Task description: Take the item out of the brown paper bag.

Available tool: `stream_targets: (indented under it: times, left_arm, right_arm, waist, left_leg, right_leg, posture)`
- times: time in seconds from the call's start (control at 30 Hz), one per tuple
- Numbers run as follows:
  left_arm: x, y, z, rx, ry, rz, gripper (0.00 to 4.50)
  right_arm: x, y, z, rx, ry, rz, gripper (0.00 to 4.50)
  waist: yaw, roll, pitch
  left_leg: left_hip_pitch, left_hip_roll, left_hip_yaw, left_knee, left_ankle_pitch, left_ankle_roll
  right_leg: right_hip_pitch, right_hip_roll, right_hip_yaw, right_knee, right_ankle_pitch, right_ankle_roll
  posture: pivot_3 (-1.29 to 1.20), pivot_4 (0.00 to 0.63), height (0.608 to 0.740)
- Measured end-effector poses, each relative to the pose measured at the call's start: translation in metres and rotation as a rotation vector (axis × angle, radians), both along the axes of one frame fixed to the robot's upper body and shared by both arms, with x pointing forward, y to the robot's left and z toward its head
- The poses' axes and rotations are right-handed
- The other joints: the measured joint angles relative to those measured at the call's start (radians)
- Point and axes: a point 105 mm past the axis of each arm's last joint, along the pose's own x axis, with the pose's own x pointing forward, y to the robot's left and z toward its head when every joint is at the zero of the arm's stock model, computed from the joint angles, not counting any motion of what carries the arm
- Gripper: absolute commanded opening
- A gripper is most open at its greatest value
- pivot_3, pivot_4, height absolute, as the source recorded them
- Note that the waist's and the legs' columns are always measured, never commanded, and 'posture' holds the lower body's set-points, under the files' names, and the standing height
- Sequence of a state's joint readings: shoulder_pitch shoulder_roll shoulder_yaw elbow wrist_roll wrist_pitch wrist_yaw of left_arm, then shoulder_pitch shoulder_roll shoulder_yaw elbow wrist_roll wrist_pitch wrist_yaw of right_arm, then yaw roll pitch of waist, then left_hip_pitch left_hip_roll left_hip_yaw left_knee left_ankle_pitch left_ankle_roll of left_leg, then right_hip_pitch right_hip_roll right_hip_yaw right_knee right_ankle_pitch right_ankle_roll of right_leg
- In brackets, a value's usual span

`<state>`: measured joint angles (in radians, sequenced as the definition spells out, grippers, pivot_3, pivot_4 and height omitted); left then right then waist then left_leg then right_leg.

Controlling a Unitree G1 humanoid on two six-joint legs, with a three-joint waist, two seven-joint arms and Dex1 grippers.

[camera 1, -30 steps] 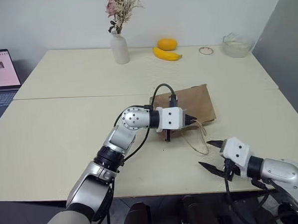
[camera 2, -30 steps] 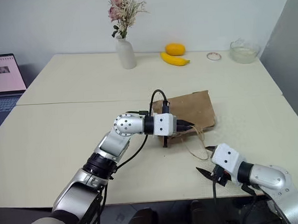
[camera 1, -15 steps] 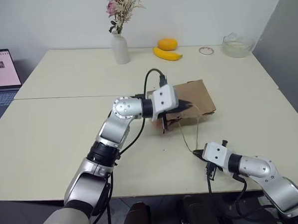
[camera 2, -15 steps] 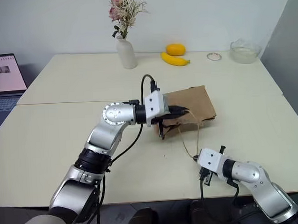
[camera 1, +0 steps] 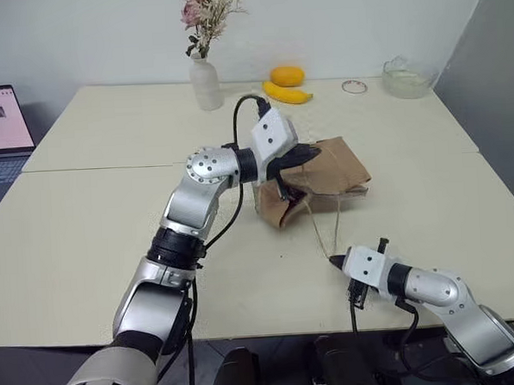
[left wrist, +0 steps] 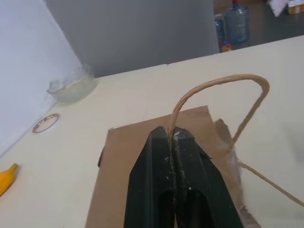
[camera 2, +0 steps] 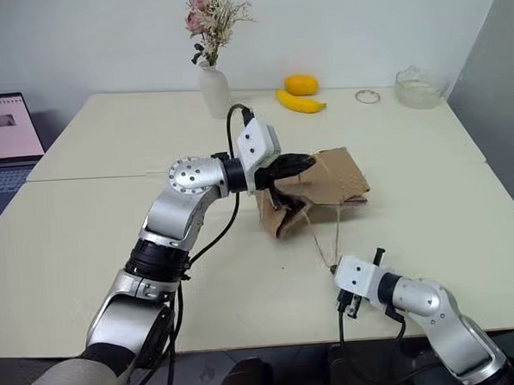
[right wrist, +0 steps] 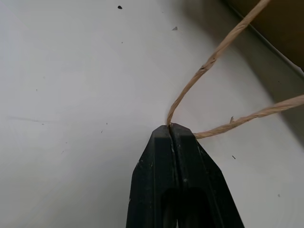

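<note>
Left eye view: bag (camera 1: pixel 325 173) on counter (camera 1: pixel 95 227), each cord handle pinched in closed jaws of left gripper (camera 1: pixel 311 152) & right gripper (camera 1: pixel 333 261); mouth being spread, bottle presumably inside, removal not yet done

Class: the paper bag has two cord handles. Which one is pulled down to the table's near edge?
The handle pinched by the right pincer. The other handle is lifted above the brown paper bag by the left pincer.
</note>
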<state>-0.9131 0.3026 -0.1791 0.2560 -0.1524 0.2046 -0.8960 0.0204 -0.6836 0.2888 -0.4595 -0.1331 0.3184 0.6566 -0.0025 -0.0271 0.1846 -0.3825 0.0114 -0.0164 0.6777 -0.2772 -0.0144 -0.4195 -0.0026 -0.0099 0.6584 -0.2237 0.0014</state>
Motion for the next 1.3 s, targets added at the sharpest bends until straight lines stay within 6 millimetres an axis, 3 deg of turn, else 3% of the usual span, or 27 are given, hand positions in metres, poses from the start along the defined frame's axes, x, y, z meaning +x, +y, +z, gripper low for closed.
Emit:
stream_targets:
  times: [0.17, 0.33, 0.5, 0.57, 0.77, 0.87, 1.1, 1.2, 1.3]
  left_arm:
    - [0.018, 0.012, 0.042, -0.15, 0.026, 0.091, 0.0]
    - [0.024, 0.017, 0.052, -0.185, 0.039, 0.124, 0.0]
    - [0.005, 0.01, 0.027, -0.142, 0.113, 0.029, 0.0]
    - [-0.003, 0.005, 0.016, -0.119, 0.149, -0.007, 0.0]
    - [-0.039, 0.002, -0.018, 0.015, 0.211, -0.138, 0.0]
    - [-0.048, 0.005, -0.023, 0.042, 0.219, -0.168, 0.0]
    - [-0.063, 0.009, -0.038, 0.083, 0.254, -0.184, 0.0]
    - [-0.066, 0.005, -0.037, 0.066, 0.261, -0.202, 0.0]
    - [-0.067, -0.001, -0.035, 0.042, 0.264, -0.21, 0.0]
  right_arm:
    - [-0.004, 0.0, -0.003, -0.01, 0.03, -0.007, 0.03]
    - [-0.006, 0.001, -0.003, -0.007, 0.031, -0.008, 0.03]
    - [-0.019, 0.011, 0.001, 0.093, 0.082, 0.032, 0.03]
    - [-0.023, 0.013, 0.006, 0.121, 0.089, 0.048, 0.39]
    - [-0.008, -0.003, 0.055, 0.235, -0.022, -0.008, 2.38]
    - [-0.005, -0.007, 0.079, 0.265, -0.063, 0.001, 3.33]
    - [-0.022, -0.031, 0.092, 0.111, 0.011, 0.061, 3.33]
    - [-0.017, -0.034, 0.102, 0.117, -0.035, 0.057, 3.33]
    - [-0.006, -0.028, 0.126, 0.127, -0.15, 0.084, 3.33]
  waist:
    - [0.0, 0.0, 0.0]
    - [0.0, 0.0, 0.0]
    - [0.0, 0.0, 0.0]
    - [0.0, 0.0, 0.0]
    - [-0.001, 0.0, 0.0]
    - [-0.001, 0.0, 0.0]
    - [0.002, 0.0, 0.0]
    - [0.001, 0.0, 0.0]
    - [-0.004, 0.0, 0.0]
  left_leg:
    - [0.0, 0.0, 0.0, 0.0, 0.0, 0.0]
    - [0.0, 0.0, 0.0, 0.0, 0.0, 0.0]
    - [-0.001, 0.001, -0.002, -0.001, 0.0, 0.0]
    - [-0.001, 0.001, -0.003, 0.0, 0.0, -0.001]
    - [0.001, 0.001, -0.003, 0.0, 0.0, 0.0]
    - [0.0, 0.001, -0.004, 0.0, 0.0, 0.0]
    - [0.0, 0.0, -0.005, 0.0, 0.0, 0.0]
    - [0.0, 0.0, -0.004, 0.0, 0.0, 0.0]
    - [0.001, 0.0, -0.003, 0.0, 0.0, 0.0]
  right_leg:
    - [0.0, 0.0, 0.0, -0.001, 0.0, 0.0]
    - [0.0, 0.0, 0.0, -0.001, 0.0, 0.0]
    - [0.0, 0.0, 0.001, -0.001, 0.0, 0.0]
    - [0.0, -0.001, 0.001, 0.0, 0.0, 0.0]
    - [0.0, -0.001, 0.001, 0.001, 0.0, 0.0]
    - [0.0, -0.001, 0.001, 0.001, 0.0, 0.0]
    - [0.0, -0.001, 0.0, 0.0, 0.0, -0.001]
    - [0.001, -0.001, 0.001, 0.0, 0.0, -0.001]
    - [0.0, -0.001, 0.001, 0.0, 0.0, 0.0]
  posture:
    - [0.0, 0.15, 0.74]
    - [0.0, 0.15, 0.74]
    - [0.0, 0.15, 0.74]
    - [0.0, 0.15, 0.74]
    - [0.0, 0.15, 0.74]
    - [0.0, 0.15, 0.74]
    - [0.0, 0.15, 0.74]
    - [0.0, 0.15, 0.74]
    - [0.0, 0.15, 0.74]
